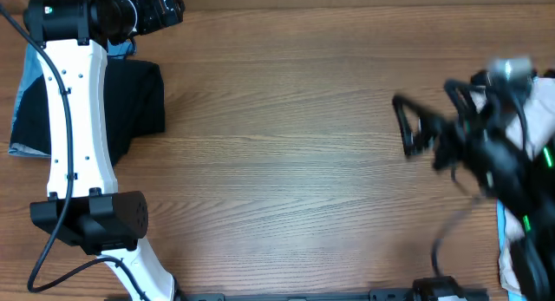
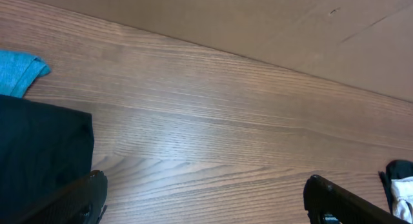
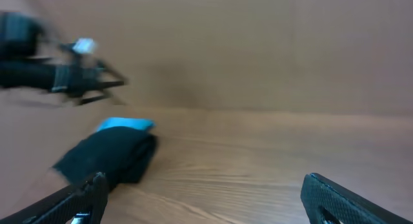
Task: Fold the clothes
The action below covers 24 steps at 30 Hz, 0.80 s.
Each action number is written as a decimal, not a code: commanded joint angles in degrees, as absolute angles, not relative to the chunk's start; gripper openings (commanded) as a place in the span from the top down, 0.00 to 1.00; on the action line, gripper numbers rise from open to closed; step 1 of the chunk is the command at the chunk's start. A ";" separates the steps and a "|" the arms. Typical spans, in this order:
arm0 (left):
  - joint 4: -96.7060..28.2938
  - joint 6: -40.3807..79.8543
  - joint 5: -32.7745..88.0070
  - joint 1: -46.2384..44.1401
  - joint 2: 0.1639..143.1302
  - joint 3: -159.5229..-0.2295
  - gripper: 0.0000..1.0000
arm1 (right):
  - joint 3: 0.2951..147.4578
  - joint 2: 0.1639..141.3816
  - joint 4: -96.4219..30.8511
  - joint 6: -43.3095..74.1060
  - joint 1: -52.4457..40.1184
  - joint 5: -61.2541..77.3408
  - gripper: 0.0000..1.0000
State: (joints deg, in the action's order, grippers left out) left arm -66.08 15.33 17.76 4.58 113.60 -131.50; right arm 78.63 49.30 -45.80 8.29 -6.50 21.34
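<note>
A folded black garment (image 1: 143,94) lies at the far left of the table on a light-blue piece (image 1: 21,93). The left arm partly covers it. My left gripper (image 1: 165,8) is open and empty beyond the garment, near the table's back edge. In the left wrist view the gripper (image 2: 203,185) hangs over bare wood, with the black garment (image 2: 39,153) and blue cloth (image 2: 20,70) to its left. My right gripper (image 1: 406,127) is open, empty and blurred at mid right. The right wrist view shows its jaws (image 3: 203,185) wide apart and the black garment (image 3: 110,153) far ahead with blue cloth (image 3: 126,124) behind it.
A pile of light, white-beige cloth (image 1: 542,119) lies at the right edge under the right arm, with a blue strip (image 1: 501,223) below it. A bit of that white cloth shows in the left wrist view (image 2: 403,193). The wooden tabletop (image 1: 286,162) lies between the arms.
</note>
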 commanded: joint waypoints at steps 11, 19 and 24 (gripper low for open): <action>-66.02 15.88 17.39 4.51 113.14 -131.24 0.00 | 53.17 10.28 -44.25 7.05 -13.02 12.84 0.00; -66.02 15.88 17.39 4.51 113.14 -131.24 0.00 | 17.69 2.07 -5.72 7.46 -12.99 12.38 0.00; -66.02 15.88 17.39 4.51 113.14 -131.24 0.00 | 4.62 0.16 14.87 7.68 -12.99 10.96 0.00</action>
State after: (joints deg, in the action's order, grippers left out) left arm -66.17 15.33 17.52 4.58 113.60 -131.50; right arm 8.95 1.04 9.82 7.44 -12.80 12.53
